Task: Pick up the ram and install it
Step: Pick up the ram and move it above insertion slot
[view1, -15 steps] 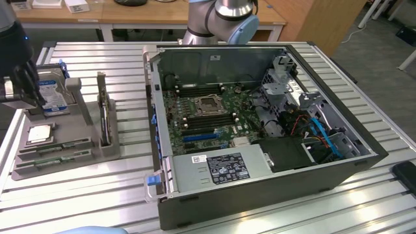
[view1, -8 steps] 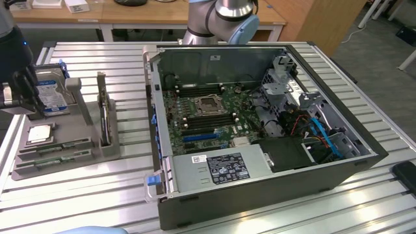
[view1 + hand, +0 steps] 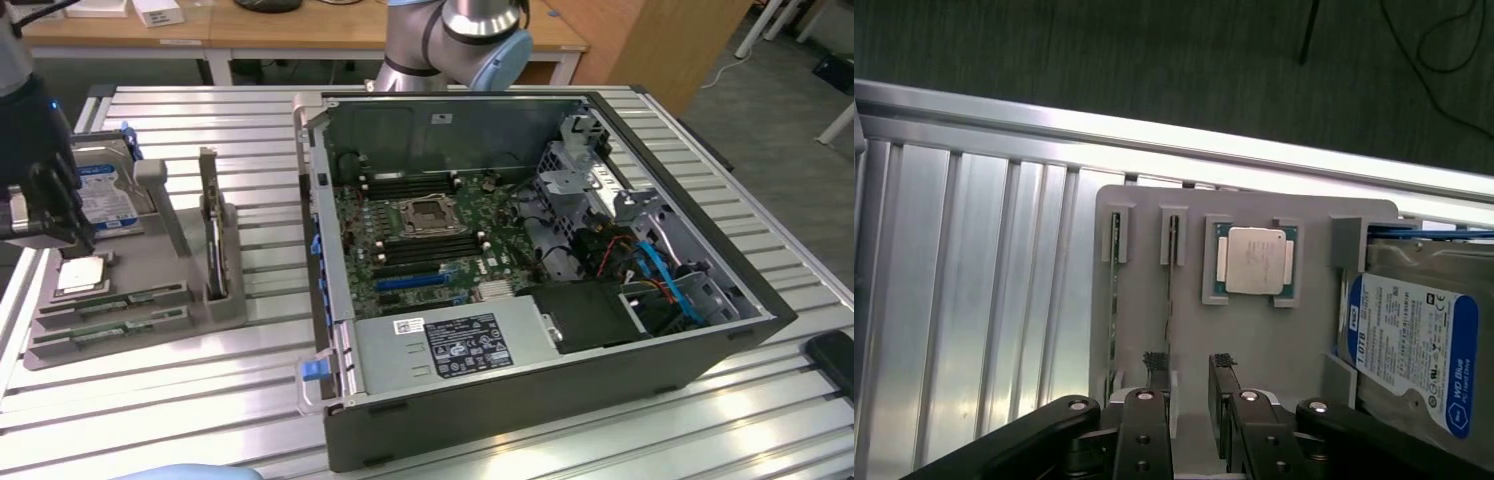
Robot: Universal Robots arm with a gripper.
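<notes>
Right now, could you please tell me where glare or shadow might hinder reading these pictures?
Wrist view: strong glare washes out the table's aluminium rail, the CPU chip shines mildly, and the ram sticks are evenly lit. Exterior view: bright glare on the table slats, with darker recesses inside the computer case.
</notes>
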